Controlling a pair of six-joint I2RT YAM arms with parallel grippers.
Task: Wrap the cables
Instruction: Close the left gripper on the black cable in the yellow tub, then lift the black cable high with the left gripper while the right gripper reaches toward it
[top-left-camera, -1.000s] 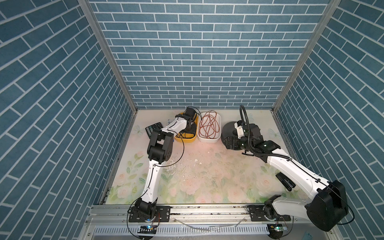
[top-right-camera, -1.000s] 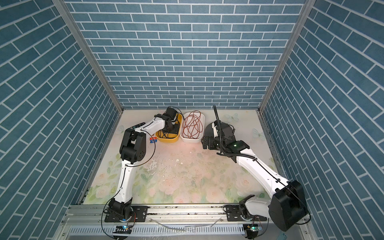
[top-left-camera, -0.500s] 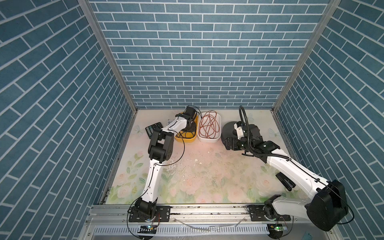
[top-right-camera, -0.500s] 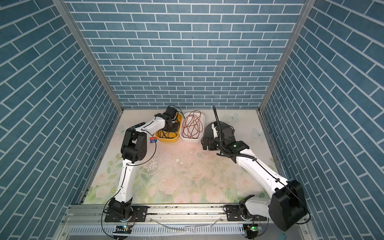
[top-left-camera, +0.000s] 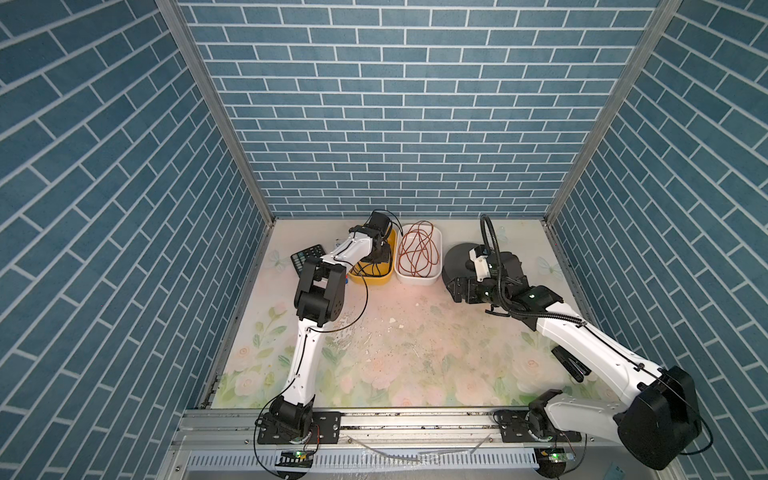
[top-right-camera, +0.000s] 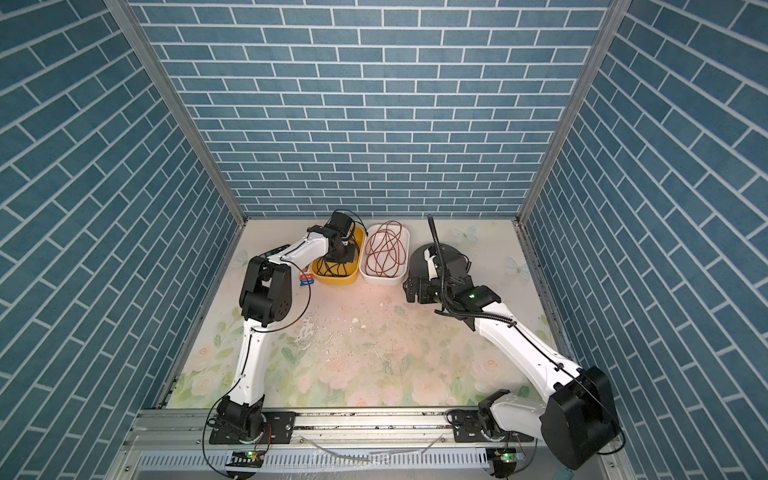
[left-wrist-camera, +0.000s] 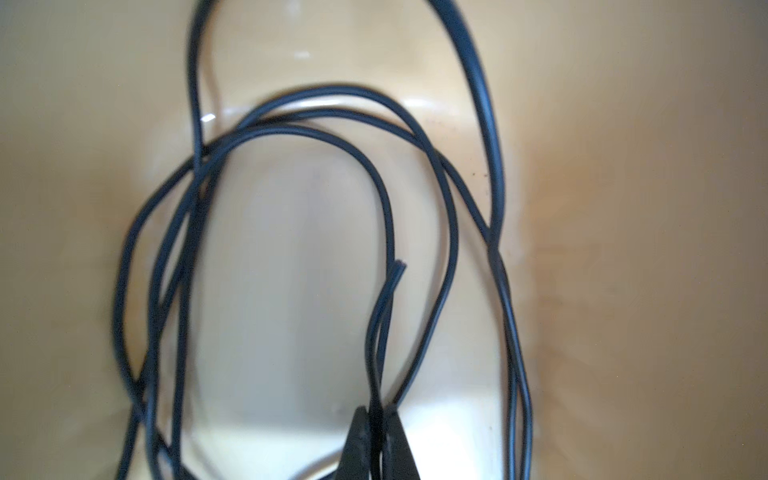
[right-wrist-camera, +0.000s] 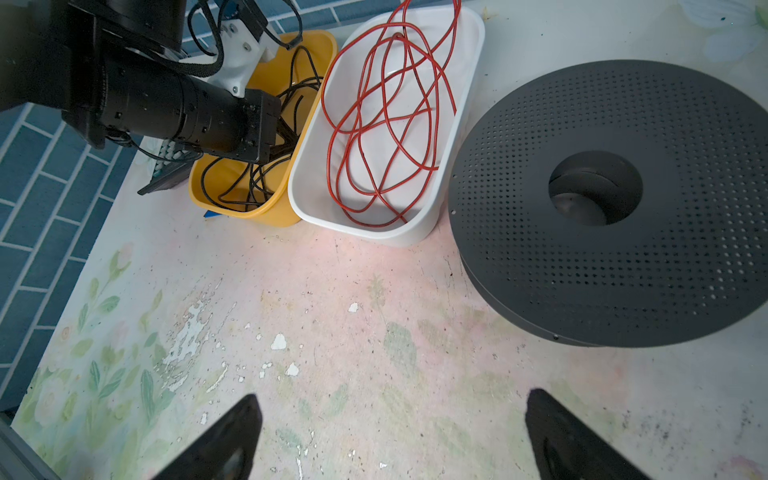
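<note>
- left gripper (left-wrist-camera: 376, 417): clenched on the black cable (left-wrist-camera: 398, 269), pinching just behind the cut end. A short stub pokes out past the tips.
- The held strand runs roughly in line with the fingers, not across them. A 2nd strand meets the tips too; cannot tell if it is also pinched.
- The rest of the black cable lies in loose crossed loops on the floor of the yellow tub (right-wrist-camera: 266, 212). No part of it visibly hangs over the rim.
- right gripper (right-wrist-camera: 392, 395): released, jaws spread wide, nothing between them, hovering over bare tabletop (right-wrist-camera: 332, 311).
- grey spool (right-wrist-camera: 623, 270): lies flat on the tabletop, hub hole up, near the right gripper. No cable on it, so wrapping looks not yet begun.
- Key relation: in a top view the white tub (top-left-camera: 417, 280), holding the red wire (right-wrist-camera: 397, 36), sits between the yellow tub and the grey spool.
- So from the left gripper the grey spool lies to the right, past the white tub, and the cable end has to cross over that tub.
- The right arm is nearer the grey spool; only the left arm has the cable.
- Likely next: lift the end out, then carry it rightward or hand it over.
- Risk: the crossed loops may come out as 1 tangle or snag the yellow tub rim.
</note>
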